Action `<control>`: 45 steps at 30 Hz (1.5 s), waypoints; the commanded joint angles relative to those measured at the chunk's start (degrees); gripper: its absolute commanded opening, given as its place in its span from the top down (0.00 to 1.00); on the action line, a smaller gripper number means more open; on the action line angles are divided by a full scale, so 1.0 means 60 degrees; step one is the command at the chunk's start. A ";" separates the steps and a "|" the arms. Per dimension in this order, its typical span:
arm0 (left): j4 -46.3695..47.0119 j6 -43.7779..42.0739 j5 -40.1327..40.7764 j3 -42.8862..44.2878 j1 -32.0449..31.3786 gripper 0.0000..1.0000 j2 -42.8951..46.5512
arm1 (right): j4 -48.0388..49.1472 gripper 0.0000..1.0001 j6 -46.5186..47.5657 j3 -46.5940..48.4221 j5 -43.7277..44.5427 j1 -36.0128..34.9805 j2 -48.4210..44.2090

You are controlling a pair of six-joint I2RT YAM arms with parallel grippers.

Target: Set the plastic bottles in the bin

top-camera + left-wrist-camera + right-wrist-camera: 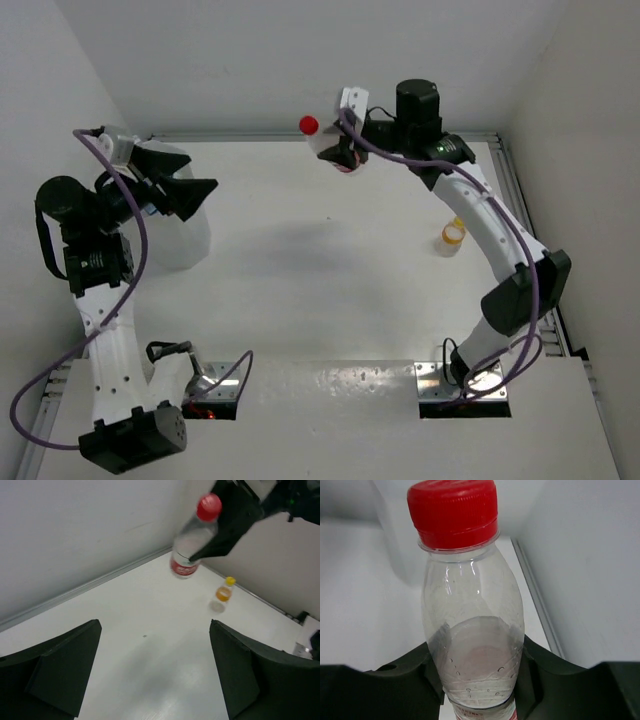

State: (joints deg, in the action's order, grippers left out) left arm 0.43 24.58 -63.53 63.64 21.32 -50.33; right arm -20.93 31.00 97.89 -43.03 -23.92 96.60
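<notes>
**A:** Bin (190, 245) first: where does it stand?
**B:** On the table's left side. Your left gripper (200, 187) is by its top, jaws wide and empty.
**A:** And the bottles?
**B:** Your right gripper (343, 155) grips the red-capped bottle (322, 140) in the air near the back wall. The yellow-capped bottle (450, 238) stands beside the right arm

The middle of the worktop (320, 290) lies open between the arms. The left tool (195, 195), spread wide, hangs over the bin's (190, 250) mouth. A yellow-capped bottle (450, 238) stands beside the right forearm (495, 225). The right tool (343, 158), clamping a red-capped bottle (322, 142), occupies the far edge.
</notes>
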 commanded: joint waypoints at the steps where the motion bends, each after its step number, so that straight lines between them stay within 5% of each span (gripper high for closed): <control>1: 0.1611 0.0897 -0.0458 -0.0162 -0.0754 0.04 0.0287 | 0.2694 0.93 -0.6027 0.0513 -0.1223 -0.0871 0.0042; 9: 0.2550 0.2026 0.1137 0.0628 -0.2467 0.04 0.0112 | 0.3723 0.94 -0.8521 0.1614 -0.0578 -0.2354 0.0907; 24: 0.1760 0.1485 0.3454 0.1287 -0.3612 0.05 -0.0561 | 0.3242 0.95 -0.8069 0.1542 -0.0578 -0.3585 0.0629; 28: 0.1949 0.1485 0.3045 0.1376 -0.3612 0.38 -0.0650 | 0.3136 0.94 -0.7936 0.1483 -0.0549 -0.3776 0.0571; 32: 0.1718 0.1354 0.2458 0.1653 -0.3612 0.91 -0.0738 | 0.3327 0.89 -0.7936 0.1483 -0.0373 -0.3806 0.0512; 35: 0.0459 0.0636 0.2750 0.2312 -0.3306 1.00 -0.0738 | 0.3356 0.52 -0.7936 0.1527 -0.0242 -0.3762 0.0482; 37: -0.0783 -0.0108 0.3289 0.3244 -0.2970 1.00 -0.0869 | 0.3284 0.03 -0.7994 0.1483 0.0124 -0.3616 0.0380; 39: -0.1737 -0.0826 0.4036 0.3995 -0.2749 1.00 -0.0973 | 0.3311 0.00 -0.8068 0.1279 0.0431 -0.3354 0.0263; 45: -0.4330 -0.3010 0.9730 0.7333 -0.2470 1.00 -0.2318 | 0.4088 0.00 -0.8347 -0.0285 0.0447 -0.1685 -0.0878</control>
State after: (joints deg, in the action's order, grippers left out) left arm -17.56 15.05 -25.71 99.50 5.80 -61.19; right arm -0.95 -18.24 99.85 -41.54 -38.20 96.23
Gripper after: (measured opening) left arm 0.423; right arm 0.996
